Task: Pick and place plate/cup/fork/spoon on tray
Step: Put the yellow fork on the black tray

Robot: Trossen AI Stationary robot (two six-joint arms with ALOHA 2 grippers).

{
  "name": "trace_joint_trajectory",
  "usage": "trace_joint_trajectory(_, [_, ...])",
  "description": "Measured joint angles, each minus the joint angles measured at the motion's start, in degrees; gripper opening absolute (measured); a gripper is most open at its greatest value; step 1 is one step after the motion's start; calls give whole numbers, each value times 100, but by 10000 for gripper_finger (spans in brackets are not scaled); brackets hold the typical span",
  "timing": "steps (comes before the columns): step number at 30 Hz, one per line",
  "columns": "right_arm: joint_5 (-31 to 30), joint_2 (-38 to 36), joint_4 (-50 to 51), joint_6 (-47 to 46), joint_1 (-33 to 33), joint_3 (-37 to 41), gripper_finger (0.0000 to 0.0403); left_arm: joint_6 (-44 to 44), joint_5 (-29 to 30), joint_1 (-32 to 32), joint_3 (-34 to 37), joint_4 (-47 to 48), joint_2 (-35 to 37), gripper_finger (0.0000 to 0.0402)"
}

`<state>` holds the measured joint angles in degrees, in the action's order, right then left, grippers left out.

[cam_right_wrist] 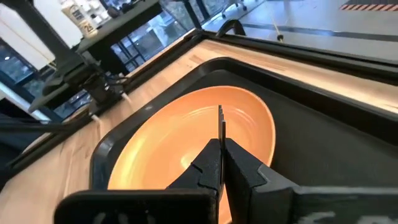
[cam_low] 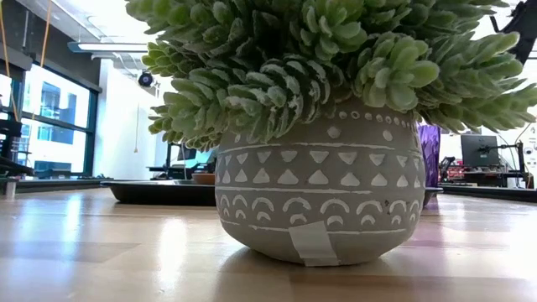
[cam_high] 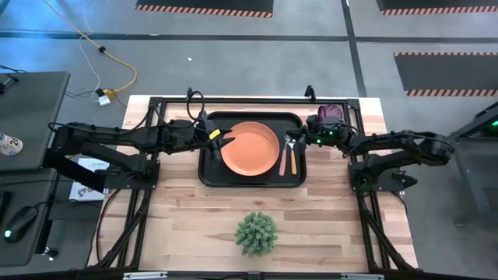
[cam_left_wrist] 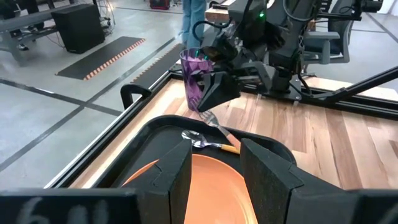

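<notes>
We see the round orange plate (cam_high: 250, 147) lying flat inside the black tray (cam_high: 210, 175). The right gripper holds the fork up, and the spoon lies on the tray just right of the plate. The translucent purple cup (cam_high: 330, 113) stands upright off the tray, near its far right corner.

Potted plant (cam_high: 256, 233) blocks the near table edge (tray (cam_high: 212, 175) mostly filled).

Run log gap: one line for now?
right fingers shut on fork over tray | left fingers open over plate | cup off tray
</notes>
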<state>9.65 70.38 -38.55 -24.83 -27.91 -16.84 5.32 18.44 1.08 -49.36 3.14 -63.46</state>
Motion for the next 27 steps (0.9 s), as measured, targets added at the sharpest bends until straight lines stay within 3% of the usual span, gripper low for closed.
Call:
trace_joint_trajectory(14, [336,873,-284,-181,-178,-229,0,0,0,0,0,2,0,129])
trace_joint_trajectory(27, [437,1518,79,-82,-298,-608,0,-12,0,1,0,4,0,129])
